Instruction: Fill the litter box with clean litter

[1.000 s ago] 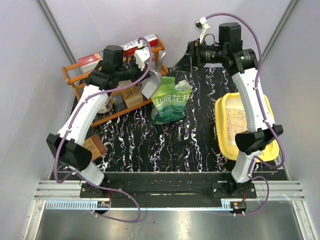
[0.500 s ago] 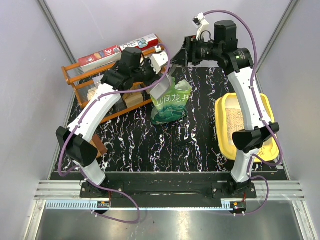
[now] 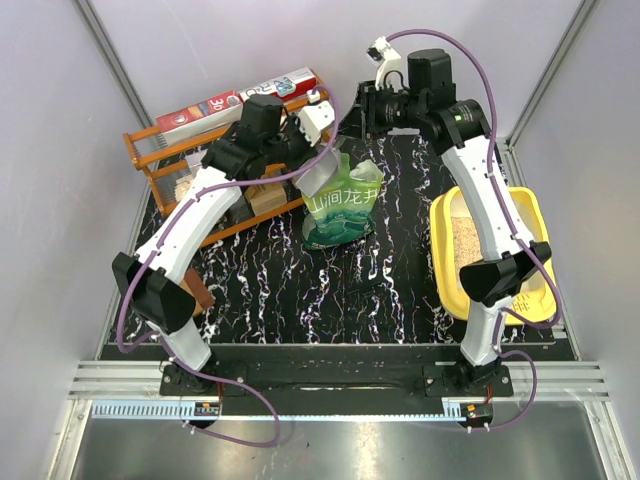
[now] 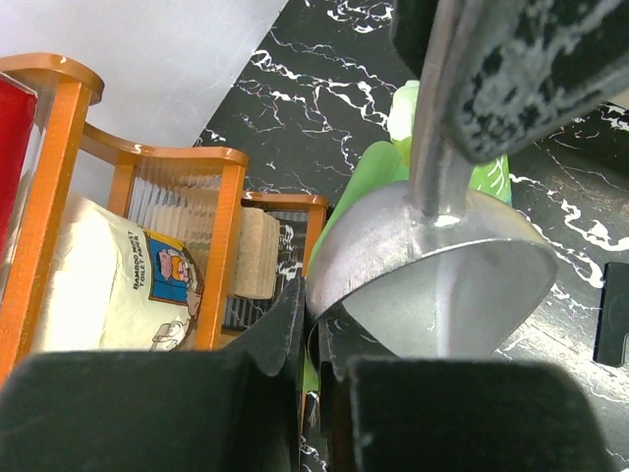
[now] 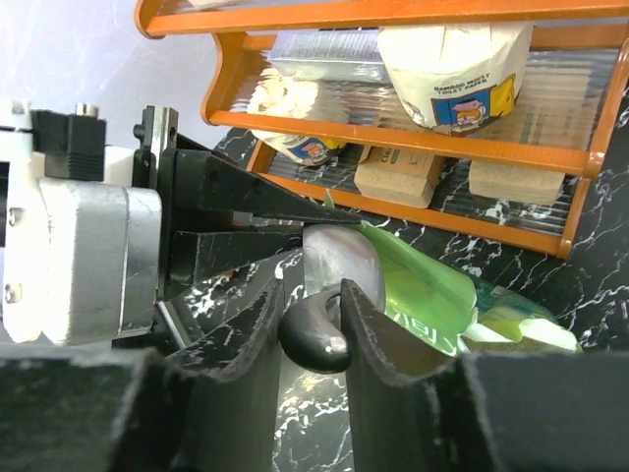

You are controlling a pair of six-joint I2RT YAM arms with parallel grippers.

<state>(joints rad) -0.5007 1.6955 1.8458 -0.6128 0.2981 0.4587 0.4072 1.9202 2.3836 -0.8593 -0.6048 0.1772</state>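
A grey metal scoop (image 3: 320,178) hangs over the top of the green litter pouch (image 3: 345,205), which stands at the table's back middle. My left gripper (image 4: 305,305) is shut on the scoop's rim (image 4: 432,285). The right gripper (image 5: 313,305) has come in from the right, and its fingers press both sides of the curled end of the scoop's handle (image 5: 316,334). In the top view the right gripper (image 3: 355,120) is just above the pouch. The yellow litter box (image 3: 530,205) lies at the right with pale litter (image 3: 465,245) in it.
An orange wooden rack (image 3: 200,150) stands at the back left, holding a toilet paper pack (image 5: 447,59), small boxes and a long red-and-white box (image 3: 240,100). A brown block (image 3: 190,290) sits by the left arm's elbow. Grey walls close in the table.
The left arm moved the scoop a little to the right over the pouch. The right gripper swung left and narrowed its jaws onto the scoop's handle.
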